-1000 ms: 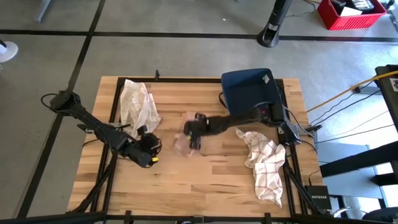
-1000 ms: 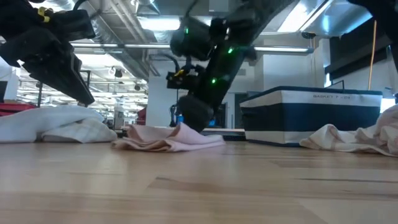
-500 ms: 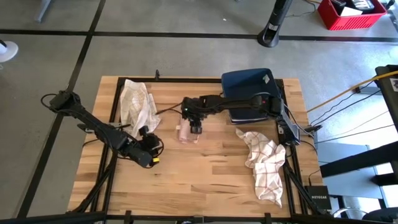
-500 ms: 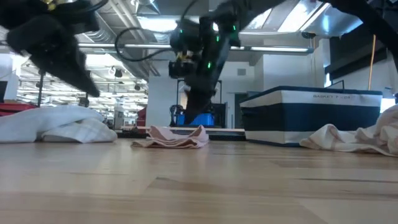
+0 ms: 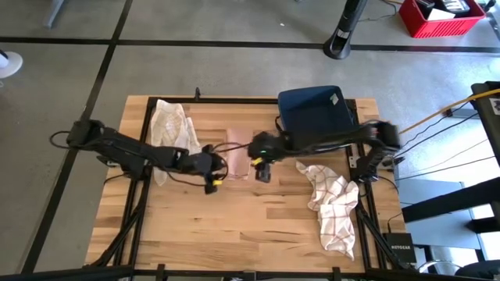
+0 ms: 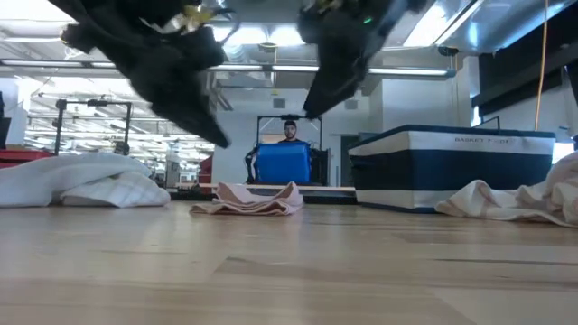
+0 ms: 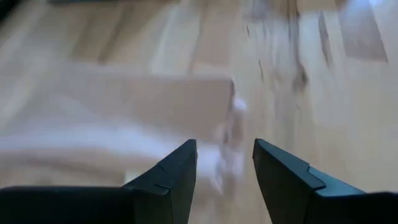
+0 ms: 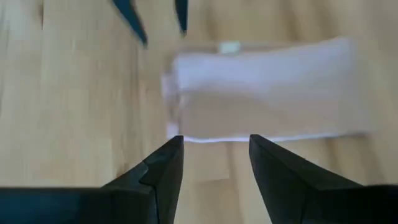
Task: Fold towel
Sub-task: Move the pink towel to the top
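Note:
A small pink towel (image 5: 237, 152) lies folded and flat on the wooden table, near its middle, also seen in the low view (image 6: 253, 199). My left gripper (image 5: 212, 170) hovers open just left of it. In the left wrist view the towel (image 7: 143, 99) lies ahead of my left gripper (image 7: 225, 168). My right gripper (image 5: 262, 164) hangs open above the towel's right side. In the right wrist view the towel (image 8: 261, 93) lies beyond my right gripper (image 8: 216, 155). Neither gripper touches the towel.
A crumpled white towel (image 5: 172, 129) lies at the far left. A white checked towel (image 5: 332, 199) is heaped at the near right. A dark blue bin (image 5: 312, 113) stands at the far right. Bare wood (image 5: 258, 218) runs along the near side.
My right gripper has risen off the pink towel and drawn back toward the table's right edge. My left gripper has swung from the near left toward the towel. The towel has been drawn into a narrower flat strip and now lies still.

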### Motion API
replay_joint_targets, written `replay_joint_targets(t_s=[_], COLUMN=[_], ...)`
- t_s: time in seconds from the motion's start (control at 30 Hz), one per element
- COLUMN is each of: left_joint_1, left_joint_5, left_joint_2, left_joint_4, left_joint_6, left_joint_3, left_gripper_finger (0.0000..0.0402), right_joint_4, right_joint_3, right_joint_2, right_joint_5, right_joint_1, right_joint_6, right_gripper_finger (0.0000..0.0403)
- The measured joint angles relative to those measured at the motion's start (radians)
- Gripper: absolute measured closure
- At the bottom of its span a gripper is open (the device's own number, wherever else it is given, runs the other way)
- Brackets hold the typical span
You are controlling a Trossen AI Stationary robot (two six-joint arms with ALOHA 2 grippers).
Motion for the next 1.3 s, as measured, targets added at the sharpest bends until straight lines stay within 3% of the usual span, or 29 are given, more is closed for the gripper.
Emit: replay_joint_targets(t_s=[0.27,0.53,1.03,1.17,1.3], left_joint_1=[0.145,0.299,0.539,0.566,0.543], left_joint_5=[0.114,0.138,0.124,0.055,0.051], left_joint_2=[0.206,0.333,0.331,0.309,0.198], left_joint_4=[0.201,0.217,0.175,0.175,0.029], left_joint_6=[0.135,0.128,0.390,0.413,0.345], left_joint_3=[0.000,0.004,0.003,0.006,0.047], left_gripper_finger=[0.0251,0.0251,0.0251,0.0251,0.0251], right_joint_4=[0.195,0.200,0.204,0.222,0.238], right_joint_3=[-0.273,-0.307,-0.307,-0.307,-0.320], right_joint_2=[-0.255,-0.279,-0.275,-0.266,-0.251], right_joint_5=[0.101,0.124,0.134,0.135,0.135], right_joint_1=[0.030,0.093,0.108,0.108,0.108], right_joint_6=[0.162,0.184,0.182,0.182,0.185], right_gripper_finger=[0.0217,0.0217,0.0217,0.0217,0.0217])
